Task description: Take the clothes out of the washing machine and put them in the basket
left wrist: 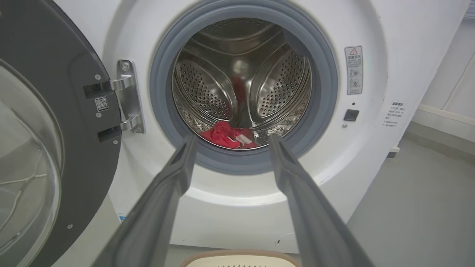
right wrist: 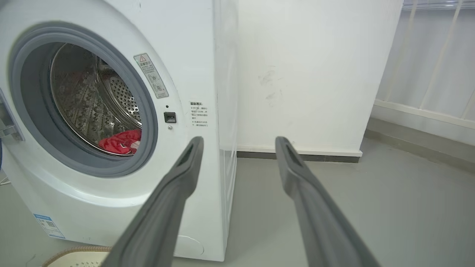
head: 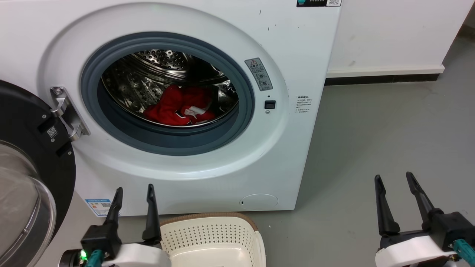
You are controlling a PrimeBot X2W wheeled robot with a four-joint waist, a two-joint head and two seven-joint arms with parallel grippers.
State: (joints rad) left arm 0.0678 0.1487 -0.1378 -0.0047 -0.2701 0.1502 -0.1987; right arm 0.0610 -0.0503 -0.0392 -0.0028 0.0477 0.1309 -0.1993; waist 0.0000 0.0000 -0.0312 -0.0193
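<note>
A plain laundry or utility room: a white front-loading washing machine (head: 293, 74) stands on a smooth grey floor (head: 371, 133) beside a bare white wall (head: 389, 33) with dark skirting (head: 378, 79), a perforated plastic basket (head: 207, 234) just in front.

head view looking down, wrist views low, level, all sharing washing machine (head: 289, 55)
</note>
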